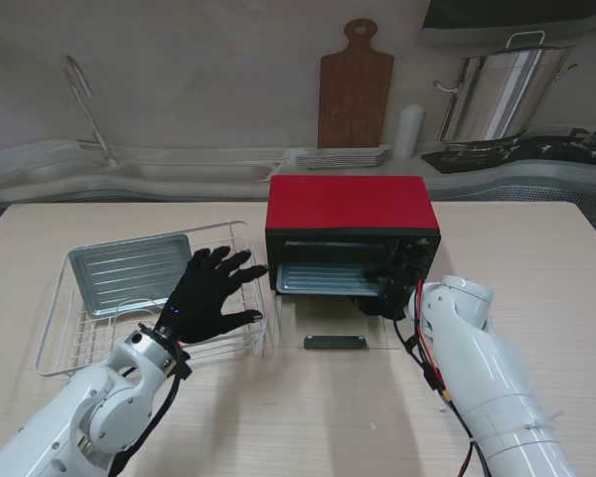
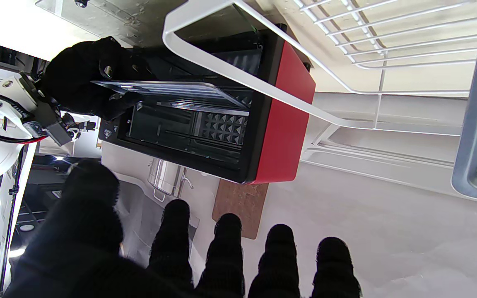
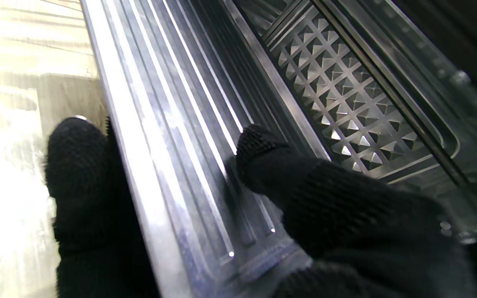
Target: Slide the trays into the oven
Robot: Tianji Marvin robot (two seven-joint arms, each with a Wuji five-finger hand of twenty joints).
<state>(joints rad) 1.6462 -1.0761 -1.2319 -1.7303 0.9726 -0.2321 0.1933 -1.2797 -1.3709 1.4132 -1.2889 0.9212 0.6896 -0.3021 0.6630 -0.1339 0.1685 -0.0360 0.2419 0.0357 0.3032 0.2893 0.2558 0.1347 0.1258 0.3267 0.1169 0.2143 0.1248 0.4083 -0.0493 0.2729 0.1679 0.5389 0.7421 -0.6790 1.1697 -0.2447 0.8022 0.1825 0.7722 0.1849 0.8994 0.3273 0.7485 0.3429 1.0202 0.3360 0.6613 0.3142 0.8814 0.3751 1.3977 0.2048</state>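
One ribbed metal tray [image 1: 323,279] sits partway inside the open red oven [image 1: 352,231], pinched between the right hand's [image 1: 385,290] fingers.
A second silver tray [image 1: 127,273] waits in the white wire rack [image 1: 240,238], just beyond the left hand's [image 1: 207,294] spread, empty fingers.

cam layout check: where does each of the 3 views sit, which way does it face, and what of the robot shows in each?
Stand view: above the shoulders, looking down at the red countertop oven, white wire rack, both arms.
Left wrist view: along the open left hand, facing the oven's side; right hand visible.
Right wrist view: at the ribbed metal baking tray, pinched by right-hand fingers.
Shared: all three show that tray entering the oven.
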